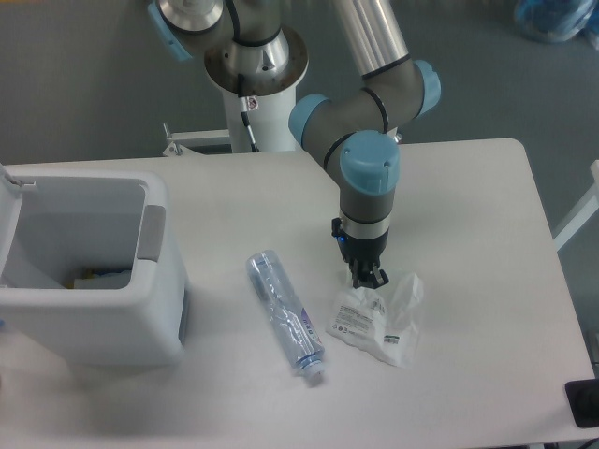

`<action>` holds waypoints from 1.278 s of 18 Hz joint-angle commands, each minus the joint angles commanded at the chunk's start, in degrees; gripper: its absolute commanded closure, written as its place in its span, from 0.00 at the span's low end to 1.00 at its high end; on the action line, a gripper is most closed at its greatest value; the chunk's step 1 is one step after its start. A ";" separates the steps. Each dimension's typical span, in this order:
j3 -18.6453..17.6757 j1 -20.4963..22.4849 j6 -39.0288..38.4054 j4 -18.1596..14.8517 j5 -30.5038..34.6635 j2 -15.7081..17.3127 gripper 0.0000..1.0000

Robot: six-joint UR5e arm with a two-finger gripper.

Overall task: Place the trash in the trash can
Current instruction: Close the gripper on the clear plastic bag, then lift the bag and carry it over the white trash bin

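Pinched together at the fingertips, the gripper [369, 278] sits just right of the frame's centre, pointing straight down, its dark fingers closed on the upper left edge of the plastic bag [382, 318]. The bag is clear and crumpled, with a white printed label facing up on its left half; its gathered top meets the fingertips while the rest spreads down and to the right on the table [468, 234]. Above the gripper rises the wrist, a grey cylinder topped by a light blue cap, and from there the arm [370, 103] bends back toward the upper middle of the frame, where its silver tube and round base stand behind the table's far edge.

Left of the bag, apart from it, lies the bottle [284, 312], clear and slim with a bluish label. It rests on its side at a diagonal, its small cap toward the lower right and its base toward the upper left.

Further left, at the left edge of the frame, stands the trash can [103, 323], boxy and white with rounded corners, a grey rectangular tab on its right rim. Its top is open, and something small and yellowish shows at the bottom inside, too indistinct to name. Bottle and bag are both outside it, on the white tabletop.
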 joint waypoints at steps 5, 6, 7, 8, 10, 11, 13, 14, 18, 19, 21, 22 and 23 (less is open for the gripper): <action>12.01 2.64 -0.18 -22.00 -0.44 5.53 1.00; 16.40 2.64 -0.26 -28.42 -0.53 5.63 1.00; 19.84 2.64 -0.96 -34.32 -0.62 5.89 1.00; 22.74 2.64 -3.49 -38.64 -1.14 6.16 1.00; 26.01 2.55 -9.12 -42.02 -4.03 6.51 1.00; 26.20 2.38 -10.62 -42.55 -5.96 7.29 1.00; 26.20 2.11 -14.30 -42.73 -9.56 8.87 1.00; 26.37 2.03 -16.50 -42.64 -11.41 9.75 1.00; 26.64 1.32 -29.85 -42.03 -24.13 13.01 1.00; 26.64 1.24 -32.75 -42.02 -27.65 13.88 1.00; 25.41 1.15 -38.12 -41.68 -32.41 16.95 1.00; 25.50 0.45 -38.75 -41.67 -32.78 17.32 1.00; 25.41 -0.34 -39.54 -41.67 -33.05 18.19 1.00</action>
